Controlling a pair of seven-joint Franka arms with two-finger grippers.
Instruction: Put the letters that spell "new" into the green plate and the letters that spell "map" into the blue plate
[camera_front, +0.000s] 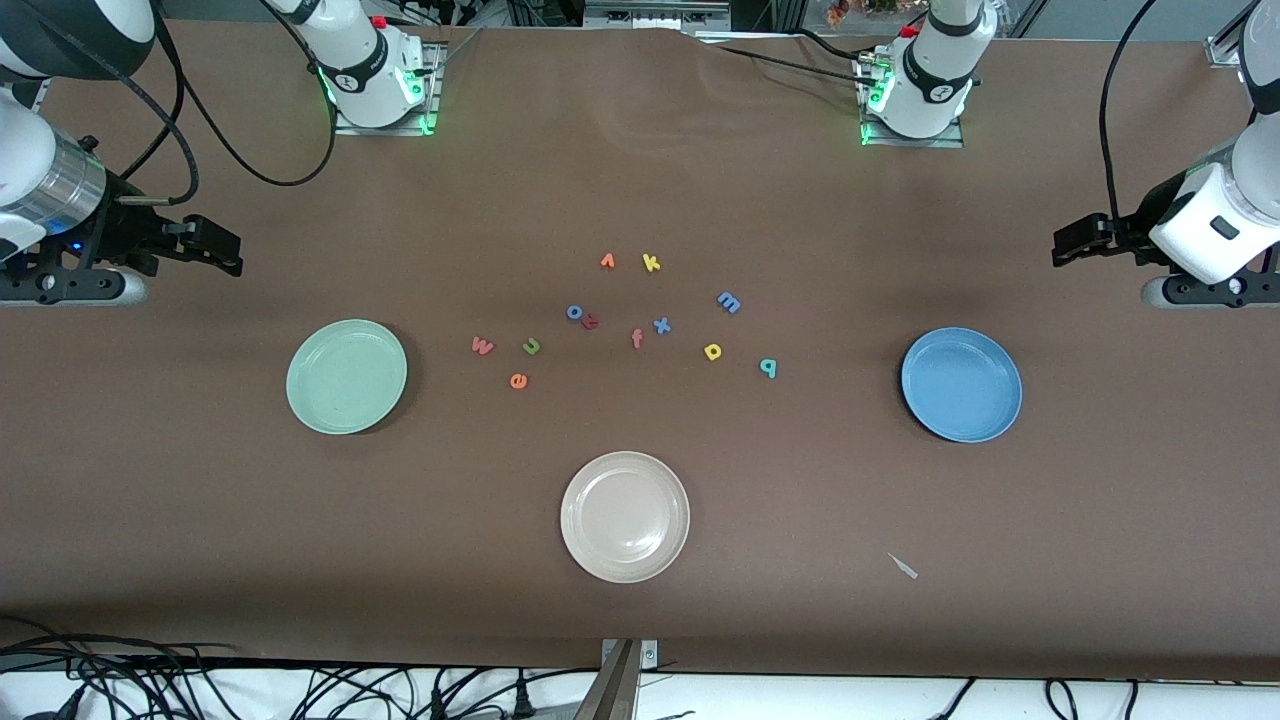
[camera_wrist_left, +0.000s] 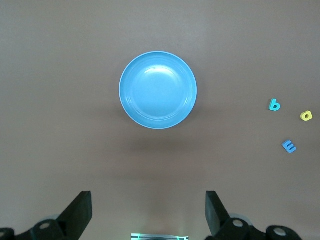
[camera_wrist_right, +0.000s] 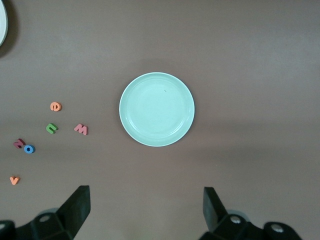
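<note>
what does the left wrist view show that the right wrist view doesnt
Only the left wrist view shows the blue plate, bare, with the teal p, yellow a and blue m lying loose beside it, and the open left gripper.

Only the right wrist view shows the green plate, also bare, with the orange e, green n and pink-red w nearby, plus the blue o, an orange v, the beige plate's edge and the open right gripper.

Both show the brown table, with no letter in a plate yet.
</note>
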